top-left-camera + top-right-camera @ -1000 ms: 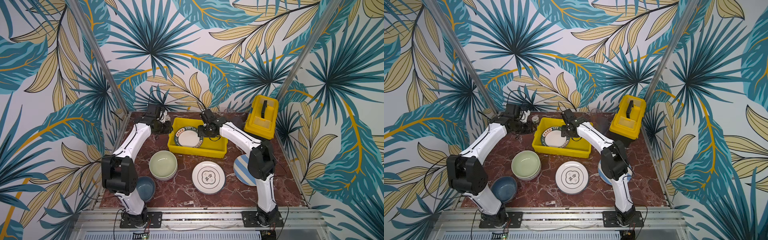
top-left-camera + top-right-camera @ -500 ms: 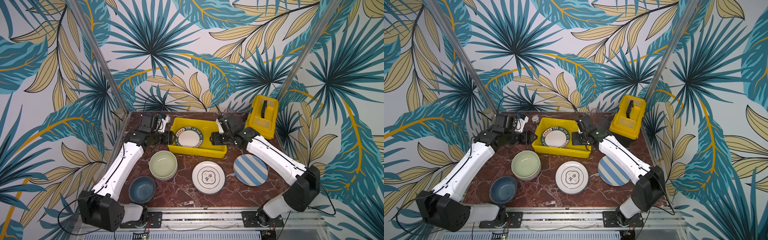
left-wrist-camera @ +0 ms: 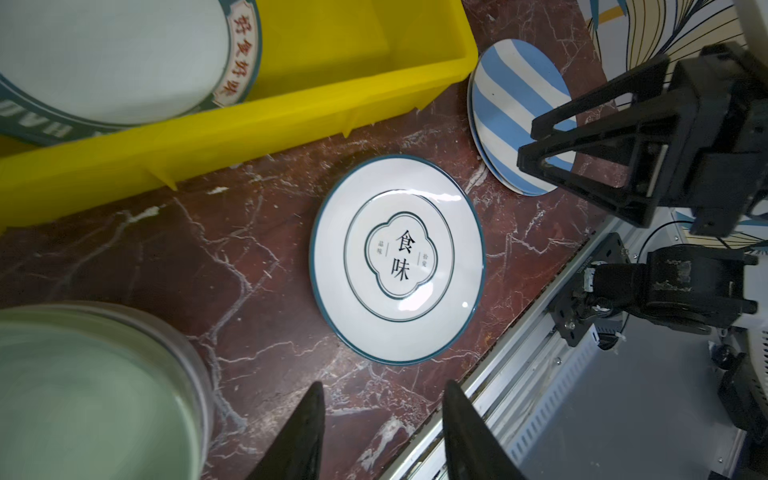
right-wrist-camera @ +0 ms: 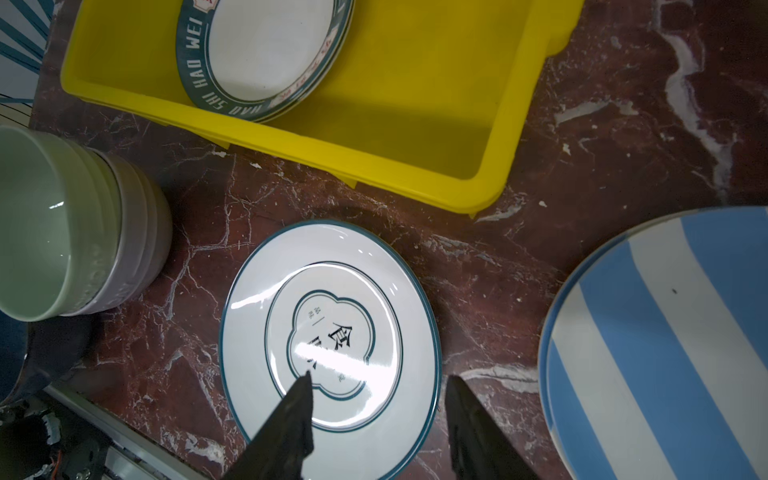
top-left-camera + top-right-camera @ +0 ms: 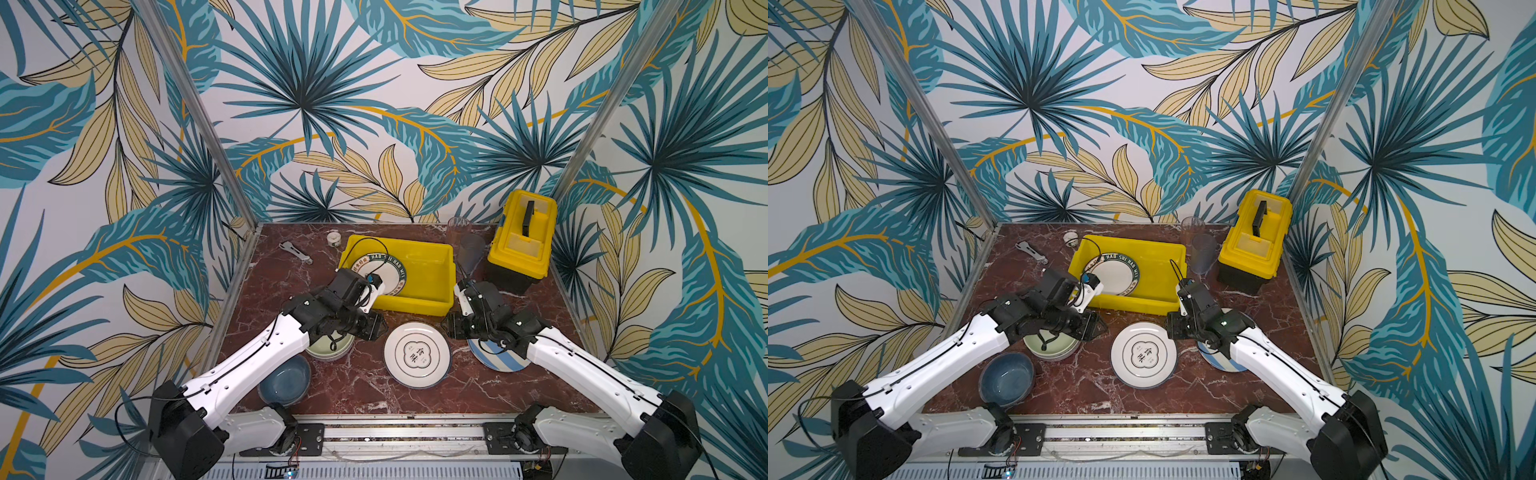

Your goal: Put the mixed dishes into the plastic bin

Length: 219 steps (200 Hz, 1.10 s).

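Observation:
The yellow plastic bin (image 5: 432,266) holds a green-banded white plate (image 5: 388,270). In front of it lie a white printed plate (image 5: 417,355) and a blue-striped plate (image 5: 494,359). A pale green bowl (image 4: 37,228) sits nested in a lilac bowl (image 4: 137,249). A blue bowl (image 5: 284,380) lies front left, and two clear tumblers (image 5: 469,253) stand right of the bin. My left gripper (image 3: 384,390) hangs open and empty beside the green bowl, short of the printed plate (image 3: 397,257). My right gripper (image 4: 380,378) is open above that plate's rim (image 4: 257,332), one finger over it.
A yellow toolbox (image 5: 523,237) with a black handle stands at the back right. At the back left lie a metal wrench (image 5: 295,251) and a small white tape roll (image 5: 333,238). The table's metal front rail (image 3: 540,353) runs close to the printed plate.
Both arms have drawn back from the bin towards the front. The left gripper now hangs over the stacked bowls, the right between the printed and striped plates. The right jaws have narrowed a little.

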Available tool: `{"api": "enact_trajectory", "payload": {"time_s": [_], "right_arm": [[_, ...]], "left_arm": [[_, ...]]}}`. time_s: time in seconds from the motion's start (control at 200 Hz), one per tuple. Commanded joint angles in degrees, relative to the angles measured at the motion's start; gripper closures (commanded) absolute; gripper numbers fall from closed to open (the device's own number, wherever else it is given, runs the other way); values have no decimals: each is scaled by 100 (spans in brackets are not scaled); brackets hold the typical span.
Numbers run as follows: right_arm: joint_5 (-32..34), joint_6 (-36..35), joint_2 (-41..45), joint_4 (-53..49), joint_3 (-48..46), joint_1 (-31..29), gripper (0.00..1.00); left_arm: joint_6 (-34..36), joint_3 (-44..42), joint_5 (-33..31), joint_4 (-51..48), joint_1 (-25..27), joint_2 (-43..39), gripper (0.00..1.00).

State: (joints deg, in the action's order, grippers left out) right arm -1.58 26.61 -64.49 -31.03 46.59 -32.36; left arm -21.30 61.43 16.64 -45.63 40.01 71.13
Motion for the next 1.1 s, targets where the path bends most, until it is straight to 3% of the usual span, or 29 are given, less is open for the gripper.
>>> {"api": "enact_trajectory", "payload": {"time_s": [0.0,0.11,0.325,0.651,1.016,1.092], "right_arm": [[-213,307,166,318,-479,-15,46],[-332,478,250,582,-893,-20,47],[-362,741,244,1099,-1531,-16,50],[-509,1270,-33,2508,-2356,-17,51],[-512,1574,-322,3202,-2690,-21,54],[-527,1566,-360,3260,-2692,-20,55]], "left_arm": [[-612,-280,-560,3,390,295,54],[-830,-424,-1166,1,707,494,54],[-1376,-561,-1422,287,854,891,57],[-1399,-914,-1106,1029,895,1526,66],[-1535,-944,-1197,1086,903,1971,71],[-1532,-950,-1181,1140,903,2030,75]]}}
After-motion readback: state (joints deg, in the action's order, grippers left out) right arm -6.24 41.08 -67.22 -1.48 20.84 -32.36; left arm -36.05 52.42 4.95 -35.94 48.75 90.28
